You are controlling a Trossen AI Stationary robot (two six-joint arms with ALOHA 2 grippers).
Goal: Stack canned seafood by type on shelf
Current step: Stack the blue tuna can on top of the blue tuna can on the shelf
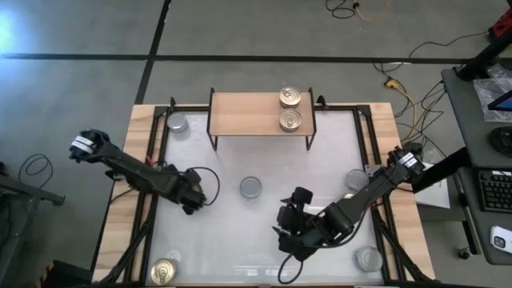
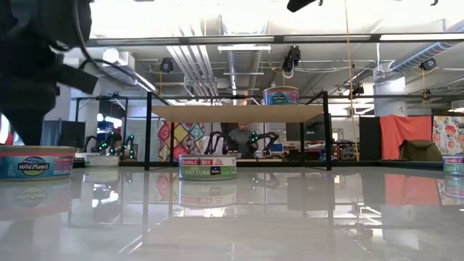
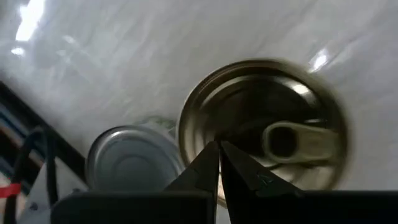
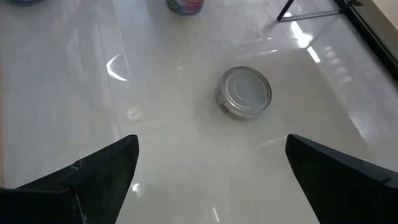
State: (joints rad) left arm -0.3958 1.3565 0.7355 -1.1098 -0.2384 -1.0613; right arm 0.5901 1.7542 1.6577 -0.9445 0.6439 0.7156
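The shelf point(image 1: 260, 114) stands at the table's far side with two gold-topped cans point(image 1: 290, 98) point(image 1: 290, 120) on its right part. Silver-topped cans stand on the table at the far left point(image 1: 178, 122), in the middle point(image 1: 250, 188), at the right point(image 1: 357, 180) and at the near right point(image 1: 369, 258). Another gold-topped can point(image 1: 164, 270) stands at the near left. My left gripper point(image 1: 192, 200) is shut and points down over the table's left part; beyond its tips point(image 3: 219, 155) show a gold top with a pull tab point(image 3: 261, 130) and a silver top point(image 3: 134, 158). My right gripper point(image 1: 290, 218) hangs open near the middle can point(image 4: 244, 92), which stands well ahead of its fingers.
Black frame rails point(image 1: 157, 152) run along the table's left and right sides. The shelf's thin black legs point(image 2: 147, 138) stand on the far part of the white top. In the low view a person sits in the room behind the table point(image 2: 239, 138).
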